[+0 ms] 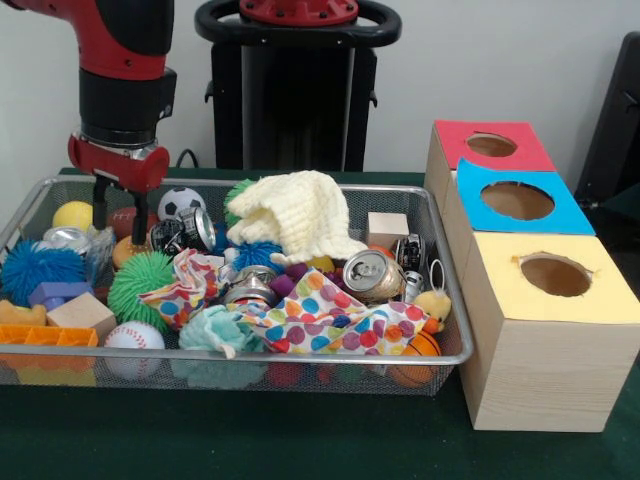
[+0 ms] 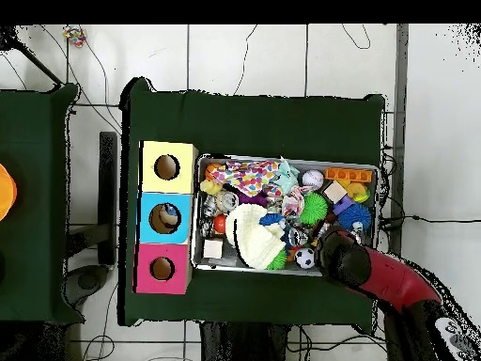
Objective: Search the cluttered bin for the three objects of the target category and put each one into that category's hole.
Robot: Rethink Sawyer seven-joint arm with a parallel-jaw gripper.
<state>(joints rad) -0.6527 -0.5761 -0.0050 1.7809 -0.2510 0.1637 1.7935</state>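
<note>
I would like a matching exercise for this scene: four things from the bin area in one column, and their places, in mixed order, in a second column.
Things:
1. baseball
2. soccer ball
3. cream knitted cloth
4. yellow-topped box

Places:
A. outside the bin, nearest the camera in the front view
B. draped over the clutter, mid-bin toward the far side
C. at the bin's near wall, beside the orange block
D. at the far wall, next to the gripper

Pairs: 1-C, 2-D, 3-B, 4-A

A tabletop (image 1: 250, 440) covered in dark green cloth is seen beneath everything. Behind it a pale wall (image 1: 520, 60) is shown. In the overhead view, white floor tiles (image 2: 244, 56) crossed by thin cables are seen.
</note>
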